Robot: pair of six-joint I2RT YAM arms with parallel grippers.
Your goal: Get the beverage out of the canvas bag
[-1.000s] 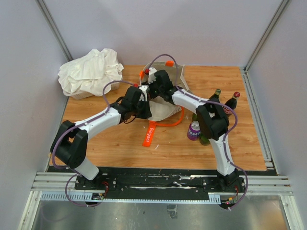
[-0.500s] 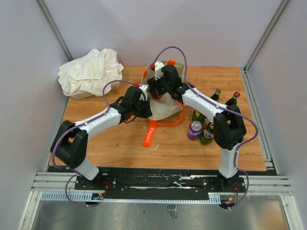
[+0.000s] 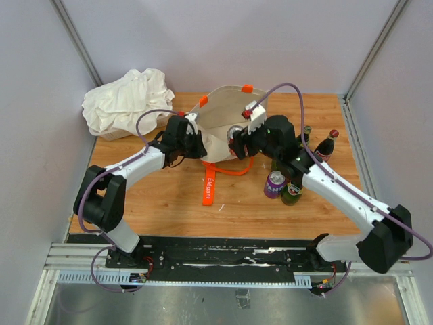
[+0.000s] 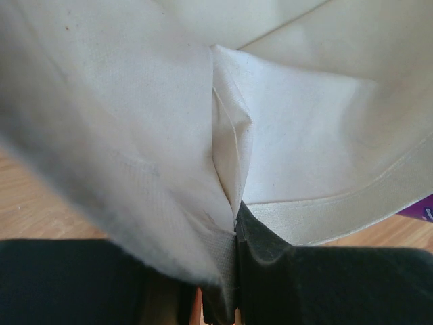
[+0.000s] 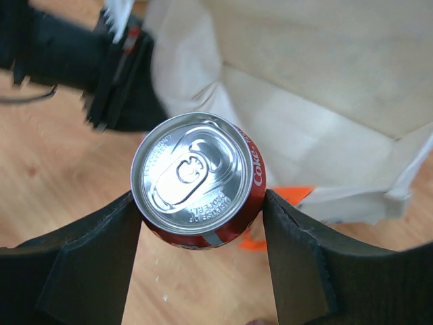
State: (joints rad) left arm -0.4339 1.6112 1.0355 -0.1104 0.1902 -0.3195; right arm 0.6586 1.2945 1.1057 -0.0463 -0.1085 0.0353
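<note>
The beige canvas bag (image 3: 220, 118) with orange handles stands open at the back middle of the table. My left gripper (image 3: 194, 140) is shut on the bag's left rim; in the left wrist view the fingers (image 4: 235, 227) pinch a fold of canvas (image 4: 291, 149). My right gripper (image 3: 238, 143) is shut on a red Coke can (image 3: 235, 131) and holds it just in front of the bag's mouth. In the right wrist view the can (image 5: 197, 179) sits between the two pads (image 5: 284, 237), above the wood, with the bag (image 5: 304, 88) behind it.
A white cloth bundle (image 3: 127, 100) lies at the back left. An orange strap (image 3: 209, 187) trails forward from the bag. Right of the bag stand a purple can (image 3: 274, 184), three green bottles (image 3: 292, 193) and a dark bottle with a red cap (image 3: 327, 145).
My right gripper has come back out of the bag, toward the front right, with the Coke can in it. The bag's mouth now stands wider open. My left gripper has shifted slightly left, still holding the rim.
</note>
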